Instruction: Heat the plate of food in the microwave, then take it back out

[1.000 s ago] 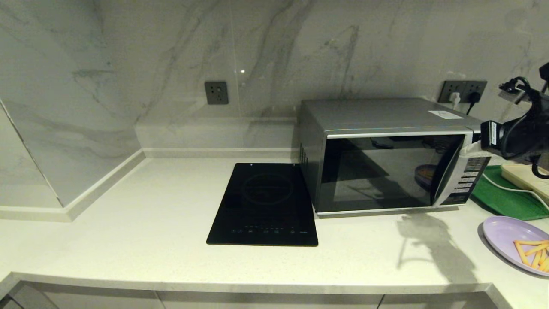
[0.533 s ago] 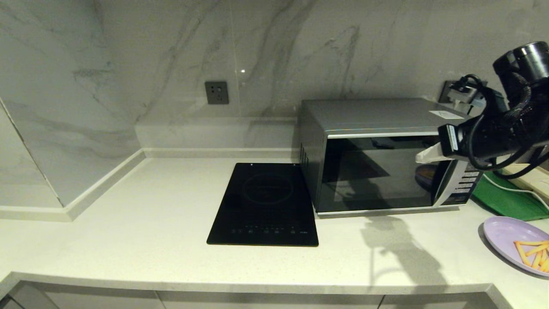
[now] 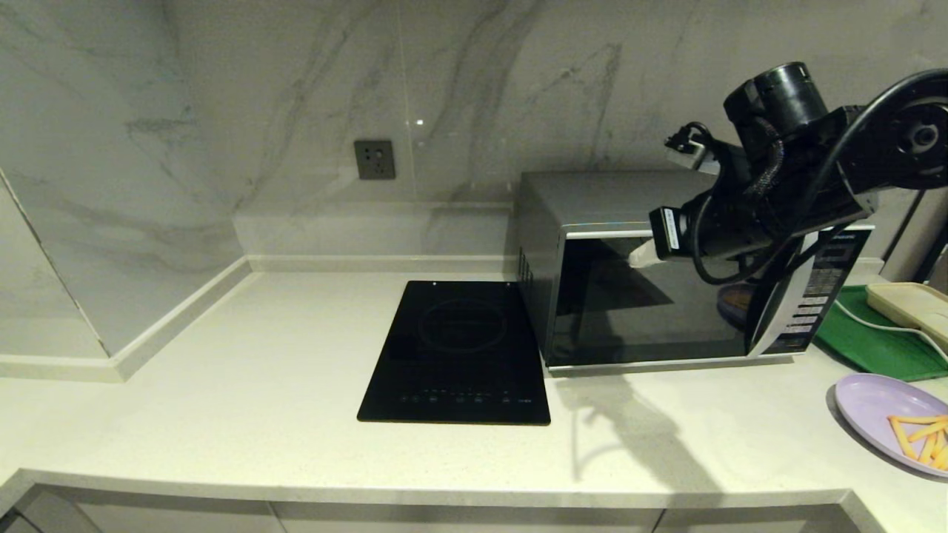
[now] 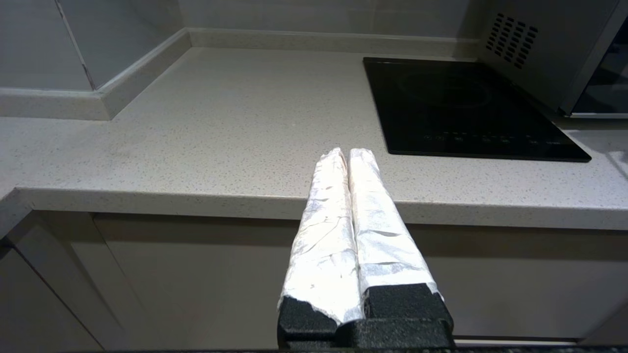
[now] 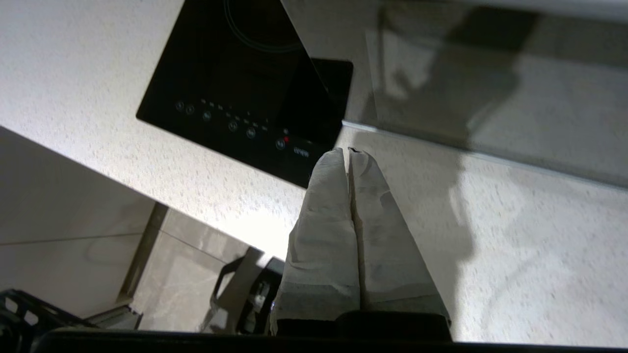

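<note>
The silver-grey microwave (image 3: 644, 318) stands at the back right of the counter, its dark glass door flush with the body. My right gripper (image 3: 638, 255) is shut and empty, hovering in front of the upper left part of that door. In the right wrist view its taped fingertips (image 5: 346, 153) meet above the counter beside the door glass (image 5: 490, 73). The lavender plate of food (image 3: 881, 411) with orange-yellow sticks lies on the counter at the far right, apart from both grippers. My left gripper (image 4: 347, 153) is shut and empty, parked well above counter height before the counter's front edge.
A flat black induction cooktop (image 3: 459, 348) lies left of the microwave. A green tray (image 3: 874, 344) with a beige tray (image 3: 907, 303) and a white cable sits right of the microwave. Marble walls close off the back and left.
My right arm has swung left across the microwave front, from beside the button panel to the upper left of the door. The gripper stayed shut. The plate has not moved.
</note>
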Controlling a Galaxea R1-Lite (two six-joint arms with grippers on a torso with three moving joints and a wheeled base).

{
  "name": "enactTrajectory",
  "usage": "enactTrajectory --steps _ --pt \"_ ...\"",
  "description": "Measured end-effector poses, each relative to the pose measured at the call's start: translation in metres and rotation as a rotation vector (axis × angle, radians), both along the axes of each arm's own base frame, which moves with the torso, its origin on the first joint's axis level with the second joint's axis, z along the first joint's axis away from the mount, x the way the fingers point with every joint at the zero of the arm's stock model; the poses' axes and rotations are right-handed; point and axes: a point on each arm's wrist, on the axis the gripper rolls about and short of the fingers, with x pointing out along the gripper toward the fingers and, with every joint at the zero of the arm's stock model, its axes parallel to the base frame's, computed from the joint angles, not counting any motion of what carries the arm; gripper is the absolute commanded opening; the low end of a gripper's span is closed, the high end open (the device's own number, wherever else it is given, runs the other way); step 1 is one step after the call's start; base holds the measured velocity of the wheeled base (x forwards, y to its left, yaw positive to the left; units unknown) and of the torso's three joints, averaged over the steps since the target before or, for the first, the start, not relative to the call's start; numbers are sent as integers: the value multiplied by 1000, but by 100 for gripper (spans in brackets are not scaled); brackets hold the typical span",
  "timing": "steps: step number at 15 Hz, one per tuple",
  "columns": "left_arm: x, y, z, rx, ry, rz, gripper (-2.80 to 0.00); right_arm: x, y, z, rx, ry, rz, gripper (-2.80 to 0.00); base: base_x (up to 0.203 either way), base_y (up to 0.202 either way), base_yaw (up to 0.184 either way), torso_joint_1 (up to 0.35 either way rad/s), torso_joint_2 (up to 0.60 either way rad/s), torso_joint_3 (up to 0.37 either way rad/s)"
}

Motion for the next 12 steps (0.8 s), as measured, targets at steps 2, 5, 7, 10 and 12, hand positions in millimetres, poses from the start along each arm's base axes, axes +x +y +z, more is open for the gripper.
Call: enactTrajectory --steps 2,5,7,10,12 --pt "0 0 0 0 0 0 -280 13 8 -4 12 -1 -3 -280 0 0 0 0 0 0" --pt "0 0 0 0 0 0 -280 27 16 -14 12 13 0 -280 0 0 0 0 0 0" --pt "0 0 0 0 0 1 -280 33 19 -20 12 15 2 -280 0 0 0 0 0 0" --pt "0 0 0 0 0 0 -280 44 23 -23 33 -47 3 -280 0 0 0 0 0 0" --pt "0 0 0 0 0 0 -280 50 25 -25 38 -76 -2 -280 0 0 0 0 0 0"
